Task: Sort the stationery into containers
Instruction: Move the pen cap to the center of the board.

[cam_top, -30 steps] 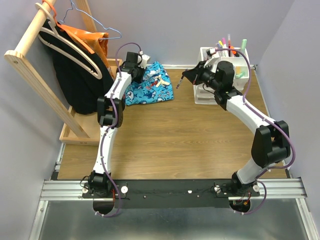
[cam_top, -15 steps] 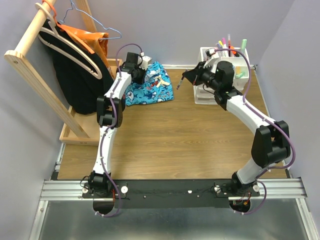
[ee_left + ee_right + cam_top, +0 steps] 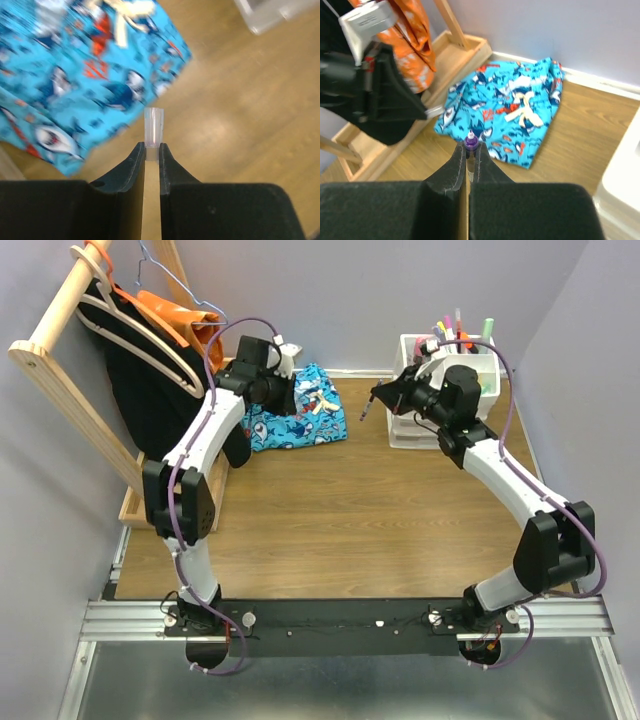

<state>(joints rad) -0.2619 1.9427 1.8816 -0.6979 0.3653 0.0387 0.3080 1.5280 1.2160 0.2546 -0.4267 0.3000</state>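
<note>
Bench (image 3: 340, 520): wood-grain top that carries everything listed below.
Desk organiser (image 3: 407, 345): white and boxy with open compartments on top. It sits just behind and to the right of the right end effector, and well apart from the left end effector, across the bench.
Shark-print cloth (image 3: 300, 420): blue, lying directly under the left end effector. It is not stationery.
Right end effector (image 3: 383, 395): clenched on the purple-tipped pen, and the nearer of the two to the organiser.
Left end effector (image 3: 152, 147): clenched on the translucent-capped item above the edge of the cloth.
Upright pens (image 3: 455, 330): pink, orange and green, already standing in the organiser's rear compartments.
Purple-tipped pen (image 3: 471, 141): its long axis runs crosswise to the fingers, roughly upright. The tip points up.
Translucent-capped item (image 3: 153, 127): slim, with its long axis in line with the fingers. Its body is hidden between them.
Deciding relation: the organiser lies behind the right end effector's pen, so that arm likely has to swing back over a compartment and keep the pen upright.
Writing: none legible. The print on the white label on the left wrist is too small to read.
</note>
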